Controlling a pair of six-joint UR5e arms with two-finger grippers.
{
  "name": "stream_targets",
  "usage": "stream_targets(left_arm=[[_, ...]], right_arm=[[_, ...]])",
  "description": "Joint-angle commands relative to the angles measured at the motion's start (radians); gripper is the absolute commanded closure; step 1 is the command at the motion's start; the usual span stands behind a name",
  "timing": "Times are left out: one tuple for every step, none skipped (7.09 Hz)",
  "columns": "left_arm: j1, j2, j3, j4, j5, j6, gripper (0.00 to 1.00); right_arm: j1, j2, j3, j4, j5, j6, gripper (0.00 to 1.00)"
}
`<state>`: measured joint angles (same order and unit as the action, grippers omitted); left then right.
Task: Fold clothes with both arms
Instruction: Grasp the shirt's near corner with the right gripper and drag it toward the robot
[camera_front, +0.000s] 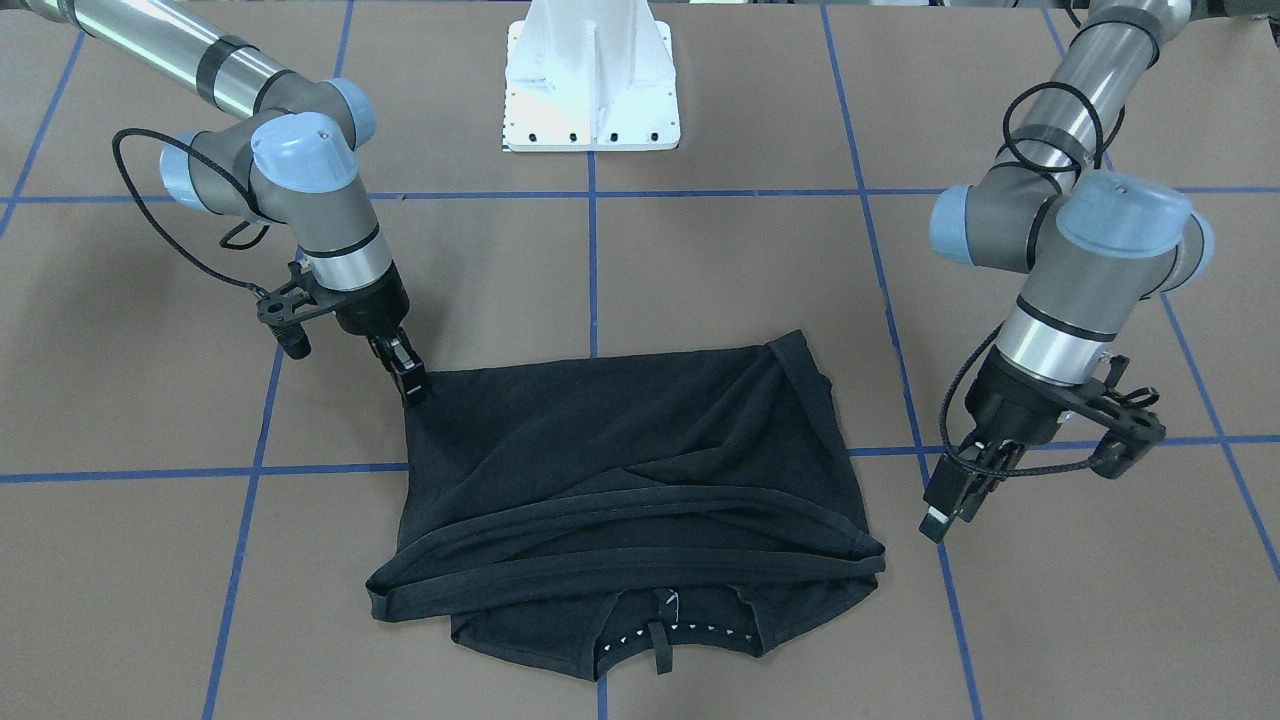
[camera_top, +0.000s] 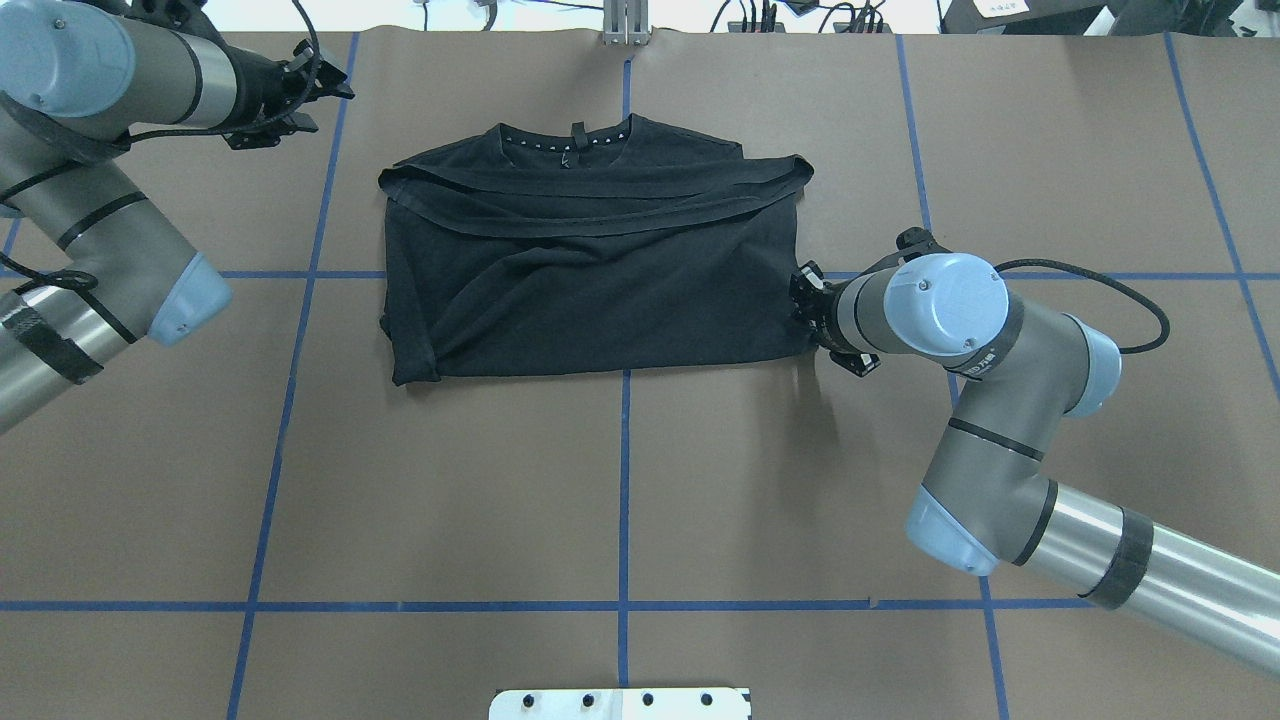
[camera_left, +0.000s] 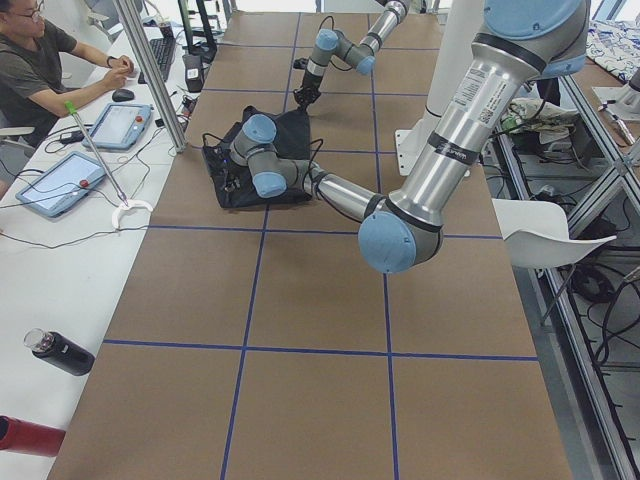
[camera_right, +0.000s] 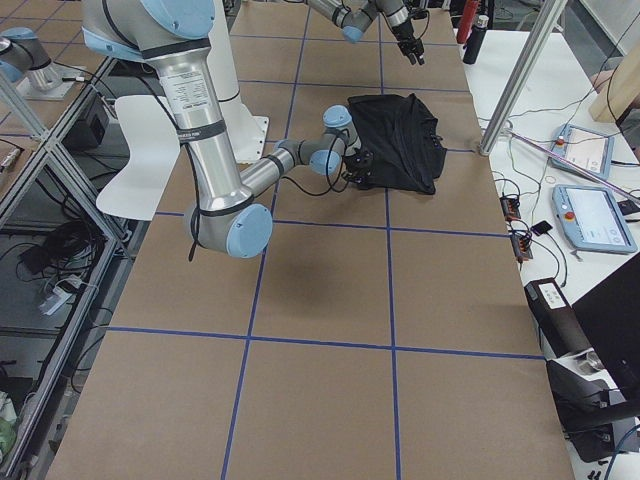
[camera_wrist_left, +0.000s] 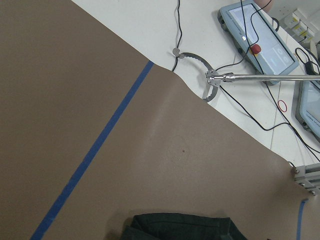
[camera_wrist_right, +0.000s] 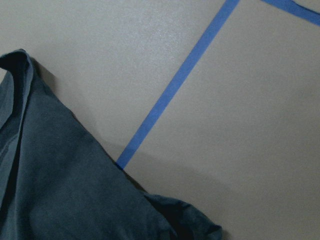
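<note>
The black T-shirt lies folded flat on the table, with the collar on the side away from the robot's base. The right end effector sits at one corner of the garment, fingers closing on the fabric, and the shirt spreads out from it across the table. The left end effector hangs clear of the cloth, the shirt's opposite edge near it. Its fingers are parted.
</note>
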<state>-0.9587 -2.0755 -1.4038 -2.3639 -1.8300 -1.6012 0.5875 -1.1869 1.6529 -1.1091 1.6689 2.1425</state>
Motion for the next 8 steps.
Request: stream_targets(left_arm=[[0.0,-0.001,-0.004,0.0,0.0,0.0,0.35],[0.002,-0.001,-0.01,0.0,-0.002,0.0,0.35],[0.002,-0.001,-0.011,0.0,-0.006,0.001,0.35],[0.003,-0.001,-0.012,0.0,-0.008,0.001,0.35],[0.003,-0.003,-0.012,0.0,-0.009,0.001,0.35],[0.003,-0.006,-0.014,0.0,-0.009,0.001,0.35],[0.003,-0.008,-0.014,0.0,-0.009,0.0,0.35],[0.003,-0.011,-0.024,0.003,-0.009,0.0,0.35]], right_arm=[[0.006,-0.002,0.022,-0.002,0.017,-0.001,1.0],[0.04,-0.029,0.088,-0.017,0.09,-0.001,1.0],[0.05,-0.125,0.202,-0.026,0.118,0.001,1.0],[0.049,-0.196,0.317,-0.069,0.118,0.002,1.0],[0.029,-0.223,0.409,-0.148,0.121,0.011,1.0],[-0.035,-0.243,0.506,-0.249,0.156,0.013,1.0],[-0.129,-0.24,0.574,-0.303,0.204,0.052,1.0],[-0.256,-0.214,0.603,-0.304,0.207,0.151,1.0]])
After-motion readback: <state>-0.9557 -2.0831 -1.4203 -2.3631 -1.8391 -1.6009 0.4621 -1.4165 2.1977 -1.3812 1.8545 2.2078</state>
